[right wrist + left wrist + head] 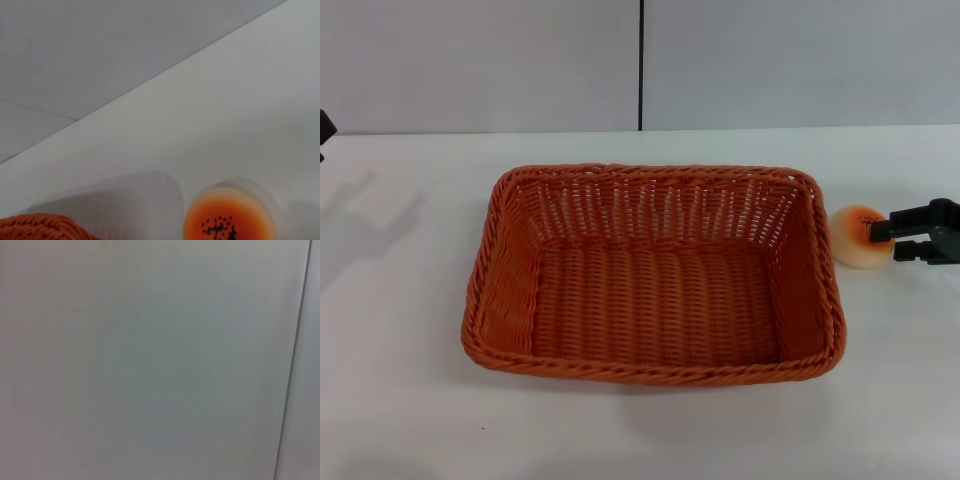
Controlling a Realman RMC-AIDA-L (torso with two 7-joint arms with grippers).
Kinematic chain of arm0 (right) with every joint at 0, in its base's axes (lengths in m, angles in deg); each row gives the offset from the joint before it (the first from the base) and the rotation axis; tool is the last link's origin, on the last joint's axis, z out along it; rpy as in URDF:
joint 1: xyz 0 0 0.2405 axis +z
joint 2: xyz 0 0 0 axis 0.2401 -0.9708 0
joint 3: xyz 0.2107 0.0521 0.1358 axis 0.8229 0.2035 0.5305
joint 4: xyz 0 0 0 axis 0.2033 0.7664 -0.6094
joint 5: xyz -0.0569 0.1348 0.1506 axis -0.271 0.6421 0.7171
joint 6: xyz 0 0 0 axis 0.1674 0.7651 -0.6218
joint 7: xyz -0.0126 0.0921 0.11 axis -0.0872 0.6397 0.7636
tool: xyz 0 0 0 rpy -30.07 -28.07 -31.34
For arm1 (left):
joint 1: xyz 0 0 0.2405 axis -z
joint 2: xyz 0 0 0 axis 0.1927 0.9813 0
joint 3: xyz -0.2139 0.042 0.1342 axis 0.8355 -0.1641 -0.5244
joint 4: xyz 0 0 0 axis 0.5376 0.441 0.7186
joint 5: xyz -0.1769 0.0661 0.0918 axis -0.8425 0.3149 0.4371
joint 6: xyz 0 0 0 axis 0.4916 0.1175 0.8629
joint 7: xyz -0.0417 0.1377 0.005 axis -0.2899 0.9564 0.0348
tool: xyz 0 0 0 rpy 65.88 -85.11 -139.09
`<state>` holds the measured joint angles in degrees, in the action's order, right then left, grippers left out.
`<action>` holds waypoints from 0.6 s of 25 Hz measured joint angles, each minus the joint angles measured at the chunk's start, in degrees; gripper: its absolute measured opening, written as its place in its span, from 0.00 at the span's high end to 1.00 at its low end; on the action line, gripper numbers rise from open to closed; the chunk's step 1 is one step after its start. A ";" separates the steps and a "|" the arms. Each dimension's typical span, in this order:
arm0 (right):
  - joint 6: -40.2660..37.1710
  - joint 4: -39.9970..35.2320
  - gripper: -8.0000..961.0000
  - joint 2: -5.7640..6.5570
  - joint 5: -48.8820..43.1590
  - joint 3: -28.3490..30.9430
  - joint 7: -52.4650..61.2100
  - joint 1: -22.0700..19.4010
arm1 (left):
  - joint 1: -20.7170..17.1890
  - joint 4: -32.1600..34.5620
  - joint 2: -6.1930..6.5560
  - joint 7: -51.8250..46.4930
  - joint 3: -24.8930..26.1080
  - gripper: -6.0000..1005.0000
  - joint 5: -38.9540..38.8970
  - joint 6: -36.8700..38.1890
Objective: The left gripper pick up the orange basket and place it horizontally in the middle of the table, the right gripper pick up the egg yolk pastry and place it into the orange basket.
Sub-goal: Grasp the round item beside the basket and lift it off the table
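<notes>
The orange basket [653, 275] lies lengthwise across the middle of the white table [400, 330], open side up and with nothing in it. Just off its right end sits the egg yolk pastry [858, 236], cream with an orange speckled top; it also shows in the right wrist view [229, 217], next to a corner of the orange basket [40, 227]. My right gripper [888, 243] reaches in from the right edge at the pastry's right side, open, with its upper finger overlapping the pastry's edge. Only a black scrap of my left gripper [325, 128] shows at the far left edge.
A grey wall [480, 60] with a dark vertical seam stands behind the table. The left wrist view holds only that grey wall [150, 360]. The tabletop around the basket is bare white.
</notes>
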<state>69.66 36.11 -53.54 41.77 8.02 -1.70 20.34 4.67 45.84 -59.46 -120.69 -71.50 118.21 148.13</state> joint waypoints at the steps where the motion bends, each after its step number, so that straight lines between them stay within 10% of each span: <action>1: -0.24 0.00 0.47 -0.07 -0.02 -0.04 -0.15 0.02 | 0.05 -0.03 0.01 0.01 -0.09 0.17 0.01 -0.03; 15: -5.21 2.42 0.51 -0.81 -0.16 0.01 -2.94 1.55 | 0.22 -0.18 0.15 0.83 -0.30 0.17 0.45 -1.24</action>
<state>64.45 38.53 -54.35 41.61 8.04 -4.64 21.89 4.90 45.66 -59.31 -119.86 -71.80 118.66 146.89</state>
